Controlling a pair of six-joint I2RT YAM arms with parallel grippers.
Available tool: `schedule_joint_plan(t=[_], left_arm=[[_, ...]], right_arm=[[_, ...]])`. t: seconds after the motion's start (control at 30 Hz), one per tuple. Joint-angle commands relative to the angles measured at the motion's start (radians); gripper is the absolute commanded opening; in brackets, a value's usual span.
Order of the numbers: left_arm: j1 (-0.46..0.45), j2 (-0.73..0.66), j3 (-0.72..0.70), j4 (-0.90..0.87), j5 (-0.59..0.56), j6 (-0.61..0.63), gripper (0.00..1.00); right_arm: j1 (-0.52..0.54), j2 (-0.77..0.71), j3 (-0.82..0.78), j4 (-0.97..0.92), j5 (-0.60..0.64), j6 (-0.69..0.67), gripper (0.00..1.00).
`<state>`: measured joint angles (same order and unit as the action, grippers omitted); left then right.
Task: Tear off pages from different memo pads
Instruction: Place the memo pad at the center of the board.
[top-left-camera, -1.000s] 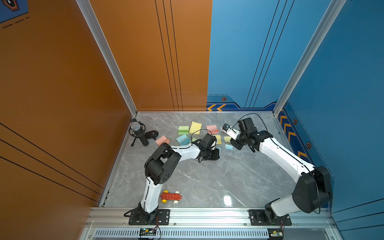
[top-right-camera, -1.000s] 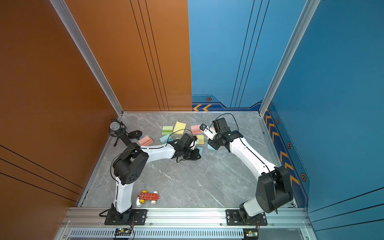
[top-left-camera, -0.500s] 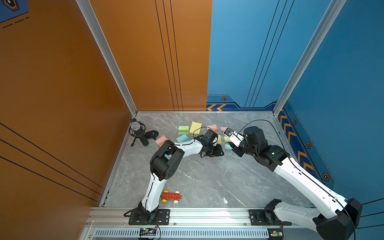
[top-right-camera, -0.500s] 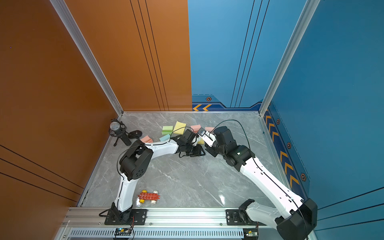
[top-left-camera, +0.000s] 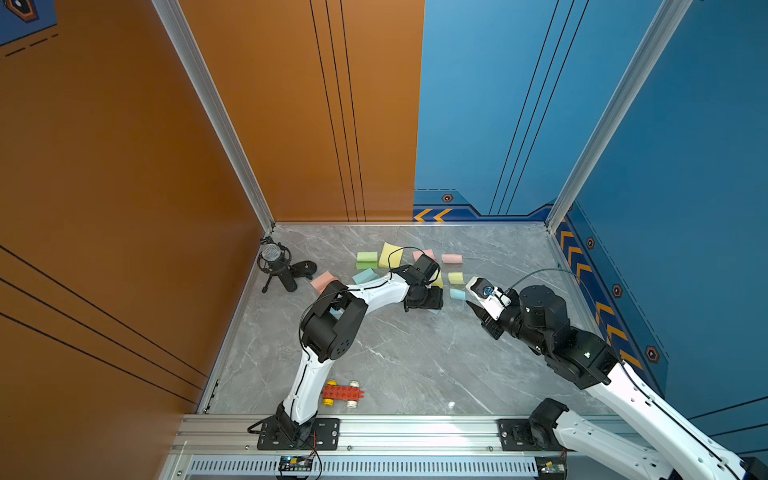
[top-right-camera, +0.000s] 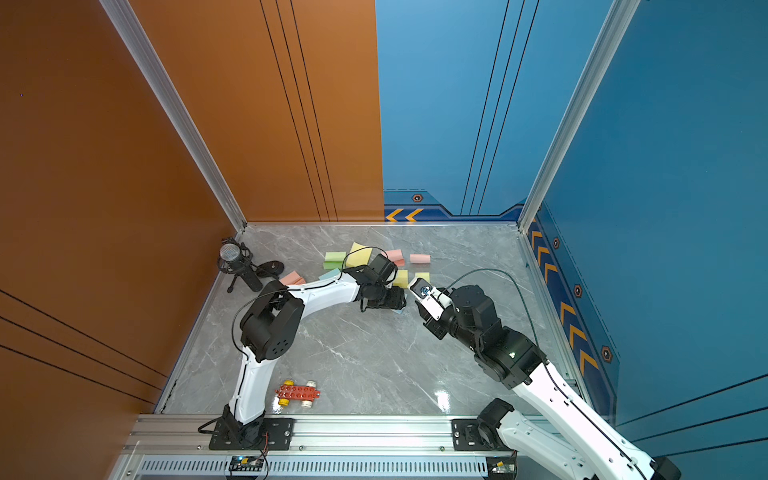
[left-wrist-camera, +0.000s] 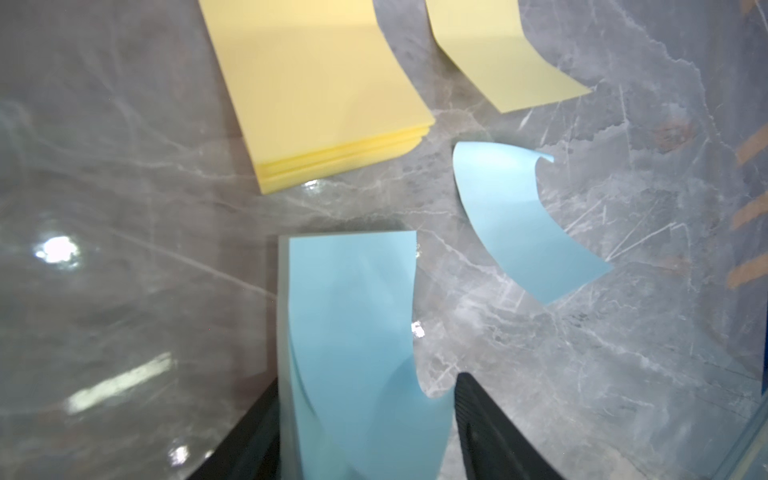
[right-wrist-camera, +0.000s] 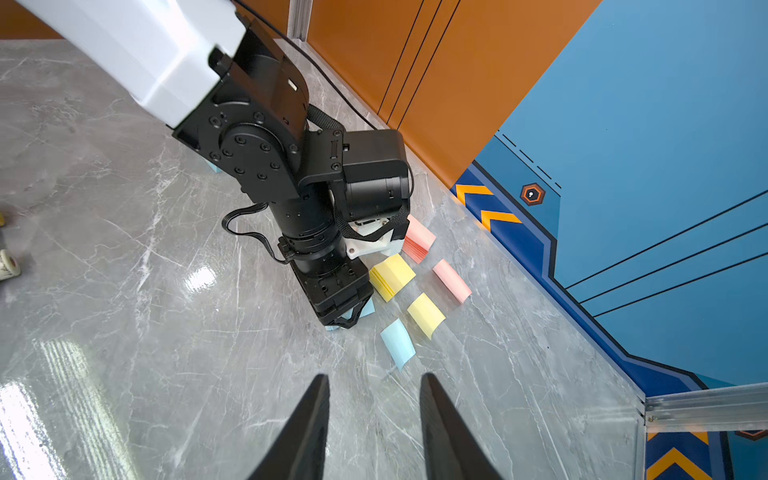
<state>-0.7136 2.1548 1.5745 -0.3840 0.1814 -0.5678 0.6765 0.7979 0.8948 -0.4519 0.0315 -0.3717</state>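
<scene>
Risk at left claw (left-wrist-camera: 368, 378): its jaws were seen apart, straddling the blue memo pad (left-wrist-camera: 349, 291), whose top sheet was curled up but apparently not detached. If closed low, the whole block would likely be clamped or dragged over the counter (left-wrist-camera: 124, 208) instead of one page being peeled. The loose blue page (left-wrist-camera: 519, 224) and yellow page (left-wrist-camera: 498, 54), lying beside the yellow memo pad (left-wrist-camera: 316, 95), could be swept by either arm. The left arm was bent over the pads with its claw pointed down, and the right claw (right-wrist-camera: 374, 378) was held apart and empty, raised well clear of the blue page.
</scene>
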Motion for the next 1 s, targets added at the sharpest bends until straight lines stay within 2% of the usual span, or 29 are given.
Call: schedule_joint_plan(t=[0.0, 0.1, 0.17, 0.2, 0.23, 0.37, 0.53, 0.67, 0.77, 0.97], left_arm=[[0.003, 0.02, 0.025, -0.083, -0.061, 0.033, 0.66], [-0.01, -0.003, 0.016, -0.084, -0.051, 0.025, 0.68], [-0.025, -0.026, 0.001, -0.083, -0.049, 0.021, 0.72], [-0.031, -0.039, -0.006, -0.082, -0.041, 0.015, 0.73], [-0.038, -0.05, -0.011, -0.082, -0.038, 0.012, 0.74], [-0.067, -0.079, -0.006, -0.082, -0.031, 0.001, 0.74], [-0.068, -0.064, 0.024, -0.083, -0.037, -0.01, 0.74], [-0.046, -0.087, 0.007, -0.085, -0.1, 0.014, 0.74], [-0.024, -0.124, -0.029, -0.1, -0.161, 0.043, 0.74], [0.05, -0.2, -0.057, -0.099, -0.175, 0.104, 0.74]], right_arm=[[0.012, -0.033, -0.024, 0.014, 0.025, 0.042, 0.39], [0.014, -0.062, -0.033, 0.019, 0.032, 0.065, 0.43], [0.012, -0.087, -0.047, 0.045, 0.053, 0.101, 0.56], [0.011, -0.102, -0.06, 0.059, 0.057, 0.115, 0.96], [0.007, -0.114, -0.071, 0.074, 0.057, 0.127, 1.0], [-0.014, -0.151, -0.088, 0.085, 0.085, 0.188, 1.0], [-0.042, -0.204, -0.094, 0.073, 0.153, 0.333, 1.0], [-0.075, -0.254, -0.108, 0.02, 0.323, 0.527, 1.0], [-0.113, -0.271, -0.101, -0.029, 0.282, 0.533, 1.0], [-0.124, -0.271, -0.094, -0.071, 0.209, 0.546, 1.0]])
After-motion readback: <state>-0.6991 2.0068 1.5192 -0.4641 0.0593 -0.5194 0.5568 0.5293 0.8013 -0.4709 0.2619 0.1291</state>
